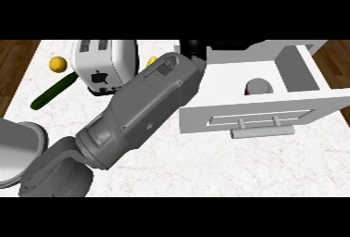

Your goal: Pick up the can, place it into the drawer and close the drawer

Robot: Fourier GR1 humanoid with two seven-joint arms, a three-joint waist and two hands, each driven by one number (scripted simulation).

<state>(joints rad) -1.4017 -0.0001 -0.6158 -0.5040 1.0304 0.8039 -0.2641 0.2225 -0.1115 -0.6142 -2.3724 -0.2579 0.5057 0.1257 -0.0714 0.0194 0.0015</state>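
The can (pixel 258 86) sits inside the open drawer (pixel 298 65), to the right of and nearer the robot than the left hand (pixel 194 47), which hangs by the drawer's far left corner, spread or curled cannot be told, well apart from the front handle (pixel 263 132).

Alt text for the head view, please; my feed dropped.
The can sits inside the open white drawer at the right. The left forearm crosses the counter diagonally, its black robot hand near the drawer's far left corner. A toaster, cucumber and yellow fruit lie left.
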